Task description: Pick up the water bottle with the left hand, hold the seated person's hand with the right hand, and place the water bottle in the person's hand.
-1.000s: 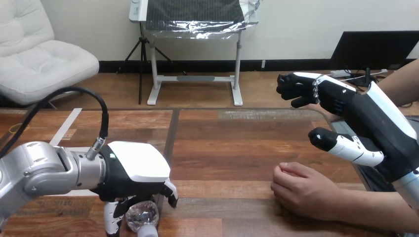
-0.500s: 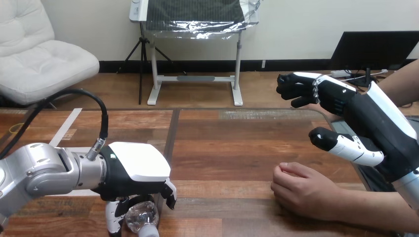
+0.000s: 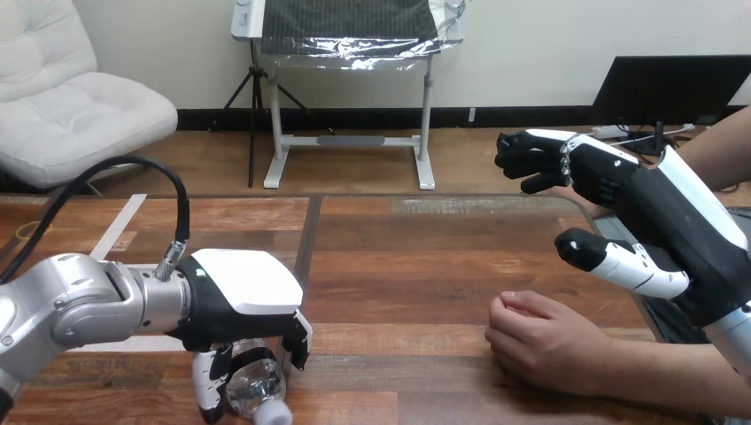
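Note:
A clear plastic water bottle (image 3: 257, 390) with a white cap lies at the table's near left edge. My left hand (image 3: 243, 301) is on top of it, thumb on its left side and fingers curled down its right side. The person's hand (image 3: 540, 341) rests on the table at the lower right, loosely closed, knuckles toward the middle. My right hand (image 3: 620, 190) hangs in the air above and behind it, apart from it, fingers relaxed and thumb spread, holding nothing.
The wooden table (image 3: 398, 257) stretches bare between my two hands. A strip of pale tape (image 3: 115, 230) runs across its left part. The person's forearm (image 3: 673, 376) lies along the near right edge.
My left hand has stayed about where it was with its fingers drawn closer round the bottle, whose cap shows more. My right hand and the person's hand have not moved.

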